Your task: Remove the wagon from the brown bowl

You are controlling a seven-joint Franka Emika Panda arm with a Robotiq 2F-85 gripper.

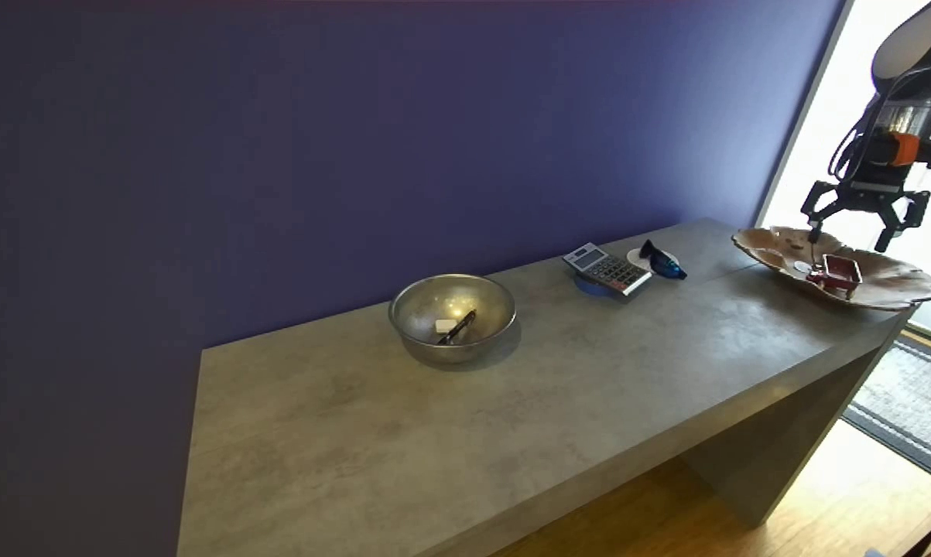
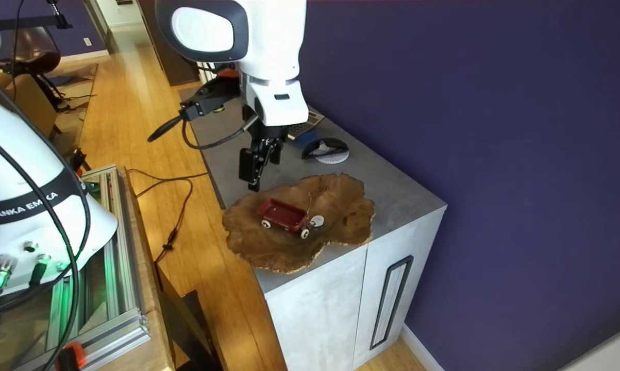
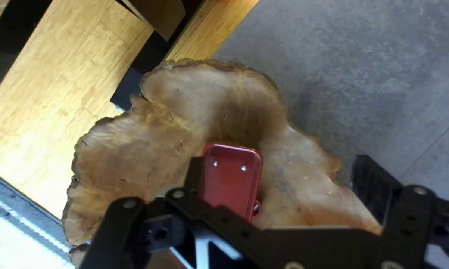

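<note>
The small red wagon (image 1: pixel 842 271) sits upright in the brown bowl (image 1: pixel 895 285), a shallow wooden dish with a wavy rim. In an exterior view the wagon (image 2: pixel 283 214) shows pale wheels, with a pale round tag beside it in the bowl (image 2: pixel 268 252). My gripper (image 1: pixel 849 238) is open and empty, pointing down above the bowl; it also shows in an exterior view (image 2: pixel 263 172). In the wrist view the wagon (image 3: pixel 230 179) lies near the left finger of the gripper (image 3: pixel 278 170), and the gripper body hides its lower end. The bowl (image 3: pixel 228 97) spreads beneath.
The bowl stands at the end of the grey table (image 1: pixel 589 402), overhanging its edge. A silver metal bowl (image 1: pixel 453 354) holds a dark pen and a white block. A calculator (image 1: pixel 608 269) on a blue object and a dark blue item (image 1: pixel 665 264) stand near the purple wall (image 1: pixel 357 155).
</note>
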